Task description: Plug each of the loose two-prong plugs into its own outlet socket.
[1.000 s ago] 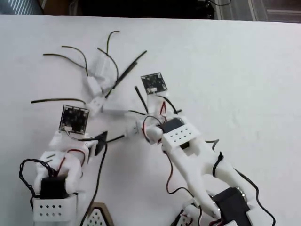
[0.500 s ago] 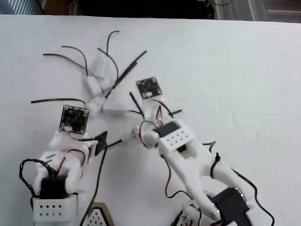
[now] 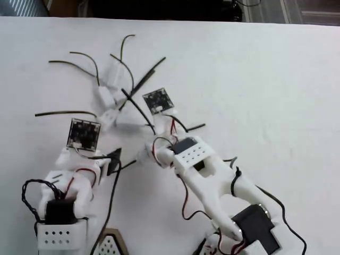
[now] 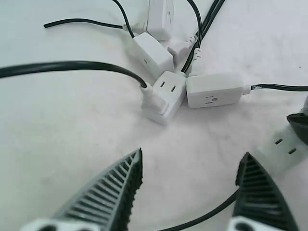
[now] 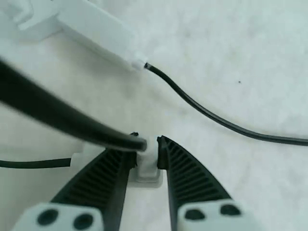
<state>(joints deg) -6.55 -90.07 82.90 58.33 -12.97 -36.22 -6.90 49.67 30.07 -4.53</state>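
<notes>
My right gripper (image 5: 147,151) is shut on a small white plug (image 5: 147,168) whose thick black cord (image 5: 53,113) runs off away from the fingers. In the high view this gripper (image 3: 155,129) sits mid-table, and the cord (image 3: 137,109) slants up to the socket cluster (image 3: 109,98). A white socket block (image 5: 91,24) lies beyond the held plug. My left gripper (image 4: 185,192) is open above bare table. Ahead of it lie two white sockets (image 4: 166,94) (image 4: 214,90) with their slots showing. In the high view the left gripper (image 3: 98,154) is low on the left.
More white connectors (image 4: 153,52) and loose black cords (image 3: 79,58) spread at the back left. A white two-slot connector (image 4: 284,144) lies beside a dark part of the other arm, with a thin cord (image 4: 202,219) running under my left fingers. The table's right half is bare.
The right arm has swung left with the plug, and the plug's cord now slants toward the socket cluster. The left arm has kept still.
</notes>
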